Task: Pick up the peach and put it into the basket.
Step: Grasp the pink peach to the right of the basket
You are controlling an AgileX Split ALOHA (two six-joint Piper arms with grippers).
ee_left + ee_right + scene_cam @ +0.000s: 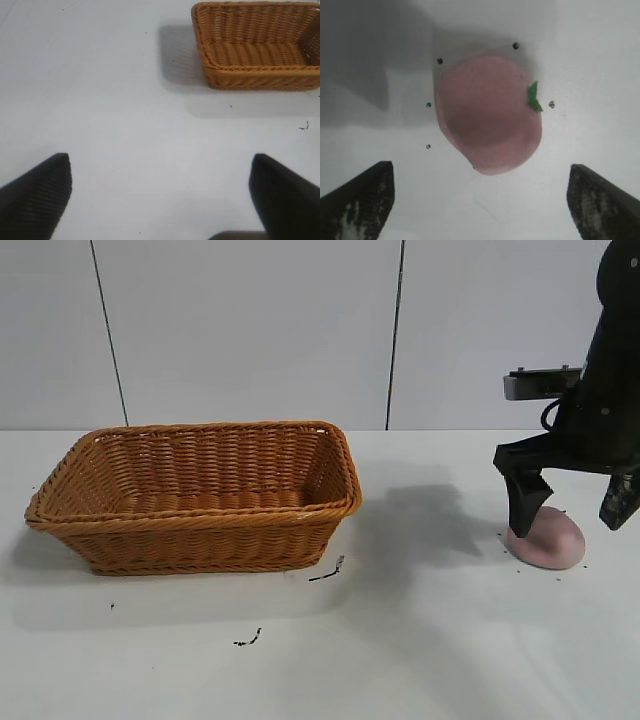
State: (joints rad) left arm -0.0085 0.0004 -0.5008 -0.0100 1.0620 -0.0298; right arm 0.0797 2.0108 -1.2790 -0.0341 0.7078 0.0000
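The pale-pink peach (548, 538) lies on the white table at the right; in the right wrist view the peach (490, 116) shows a small green leaf. My right gripper (575, 508) hangs just above it, open, its fingers (527, 505) spread to either side, nothing held; it also shows in the right wrist view (480, 172). The orange-brown wicker basket (70, 480) stands at the left, with nothing in it; it also shows in the left wrist view (210, 55). My left gripper (160, 165) is open over bare table, far from the basket, and is out of the exterior view.
Small black marks (325, 573) lie on the table in front of the basket and small black dots (439, 61) ring the peach. A pale panelled wall stands behind the table.
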